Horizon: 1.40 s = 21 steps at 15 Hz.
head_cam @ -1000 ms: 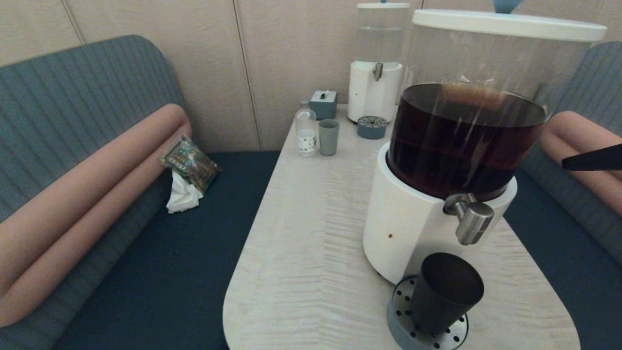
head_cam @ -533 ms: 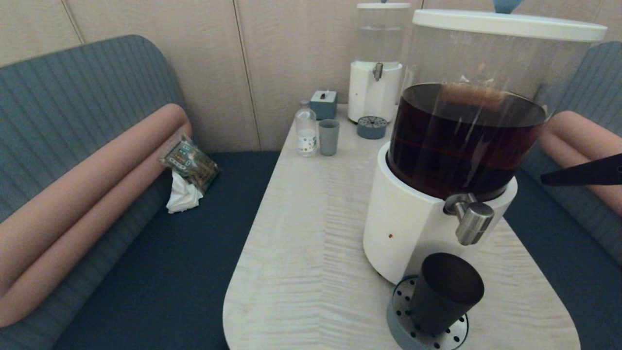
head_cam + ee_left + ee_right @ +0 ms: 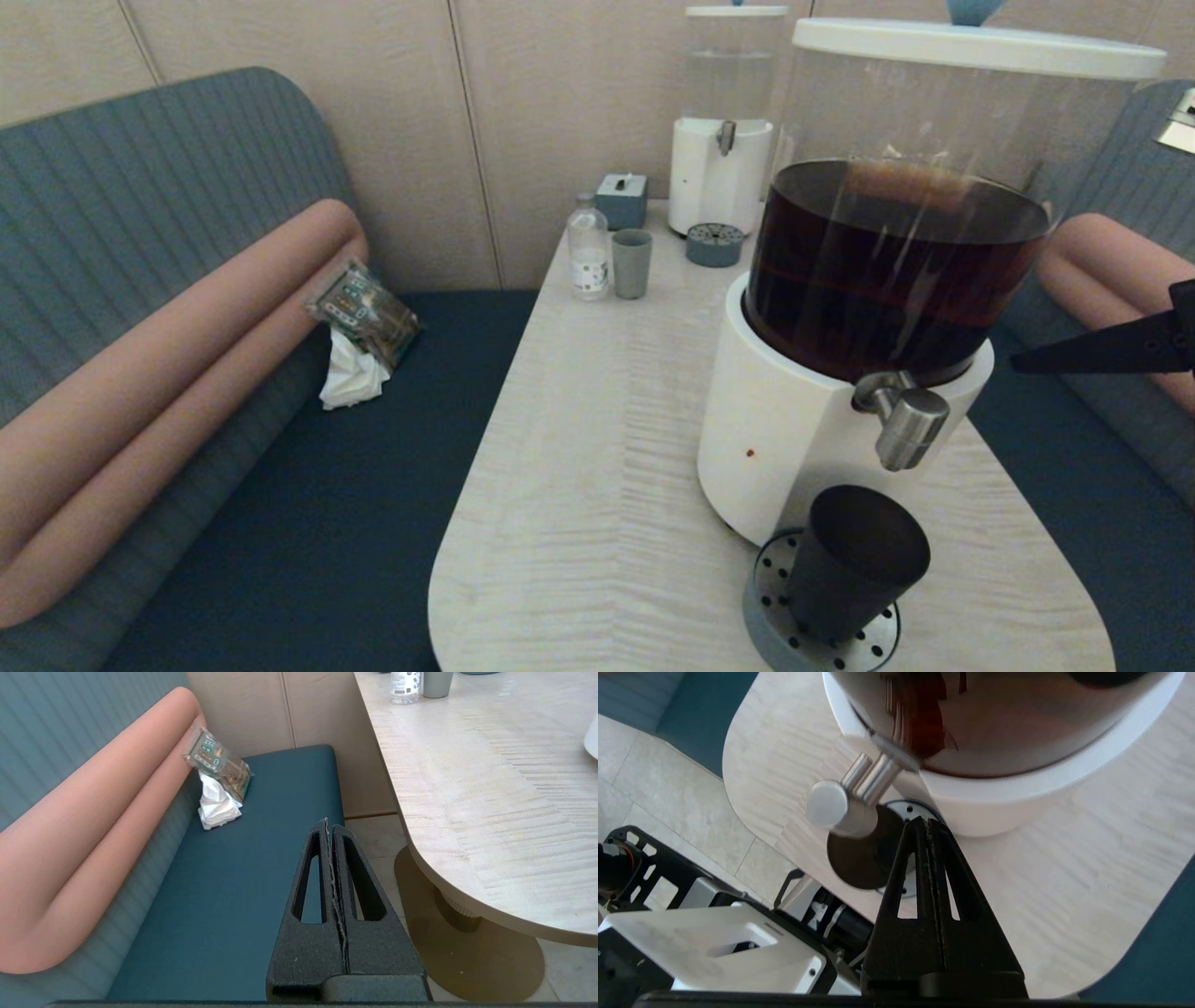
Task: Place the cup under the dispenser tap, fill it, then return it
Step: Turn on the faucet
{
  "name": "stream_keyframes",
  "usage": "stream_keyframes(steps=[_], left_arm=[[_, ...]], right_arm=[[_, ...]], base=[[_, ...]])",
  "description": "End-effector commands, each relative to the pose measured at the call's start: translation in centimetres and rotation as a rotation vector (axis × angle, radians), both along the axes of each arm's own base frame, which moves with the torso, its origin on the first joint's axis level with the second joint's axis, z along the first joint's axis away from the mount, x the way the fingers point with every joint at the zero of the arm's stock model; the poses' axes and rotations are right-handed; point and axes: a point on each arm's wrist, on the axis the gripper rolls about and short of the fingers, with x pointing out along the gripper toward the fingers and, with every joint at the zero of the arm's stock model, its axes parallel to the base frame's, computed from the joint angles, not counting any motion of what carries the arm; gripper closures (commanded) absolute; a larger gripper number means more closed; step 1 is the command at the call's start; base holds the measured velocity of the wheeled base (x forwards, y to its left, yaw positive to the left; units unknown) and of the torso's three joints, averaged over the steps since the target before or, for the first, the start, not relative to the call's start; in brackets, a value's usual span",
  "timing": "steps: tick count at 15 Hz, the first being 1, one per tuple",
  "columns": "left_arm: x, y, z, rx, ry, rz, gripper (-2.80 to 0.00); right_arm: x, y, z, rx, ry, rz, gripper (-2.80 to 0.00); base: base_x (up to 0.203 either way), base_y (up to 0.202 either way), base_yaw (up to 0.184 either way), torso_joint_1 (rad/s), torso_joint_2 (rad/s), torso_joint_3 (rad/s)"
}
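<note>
The black cup (image 3: 854,560) stands upright on the perforated drip tray (image 3: 771,597), directly below the steel dispenser tap (image 3: 907,429) of the big dispenser (image 3: 794,439) holding dark brown liquid. My right gripper (image 3: 1027,364) reaches in from the right edge, shut and empty, level with the dispenser's base and well right of the tap. From the right wrist, the gripper (image 3: 926,820) is above the tray, with the tap (image 3: 840,802) and the cup's dark mouth (image 3: 859,854) just beside it. My left gripper (image 3: 327,822) is shut and empty, parked over the bench seat beside the table.
At the table's far end stand a smaller clear-liquid dispenser (image 3: 721,140), a pale grey-green cup (image 3: 631,263), a small bottle (image 3: 588,252) and a tissue box (image 3: 622,199). A snack packet (image 3: 364,313) with a crumpled tissue lies on the left bench. The table's rounded front edge (image 3: 448,597) is close to the tray.
My right gripper has come further in from the right edge, moving left and lower toward the dispenser. The cup and everything else have stayed still.
</note>
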Motion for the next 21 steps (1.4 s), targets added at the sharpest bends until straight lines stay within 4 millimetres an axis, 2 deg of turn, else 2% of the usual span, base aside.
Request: stream_keyframes(steps=[1,7,16,21], left_arm=[[0.3,0.0,-1.1,0.0,0.041,0.001,0.0],[0.3,0.0,-1.1,0.0,0.041,0.001,0.0],[0.3,0.0,-1.1,0.0,0.041,-0.001,0.0],[0.3,0.0,-1.1,0.0,0.041,0.001,0.0]], right_arm=[[0.4,0.4,-0.2,0.004,-0.006,0.018,0.0],[1.0,2.3,-1.0,-0.002,-0.056,0.068,0.0],[0.2,2.2,-1.9,-0.017,-0.034,0.07,0.0],[0.0,2.8,-2.2,-0.024,-0.021,0.099,0.0]], base=[[0.0,0.0,0.0,0.0,0.0,0.0],[0.0,0.0,0.0,0.0,0.0,0.0],[0.0,0.0,0.0,0.0,0.0,0.0],[0.0,0.0,0.0,0.0,0.0,0.0]])
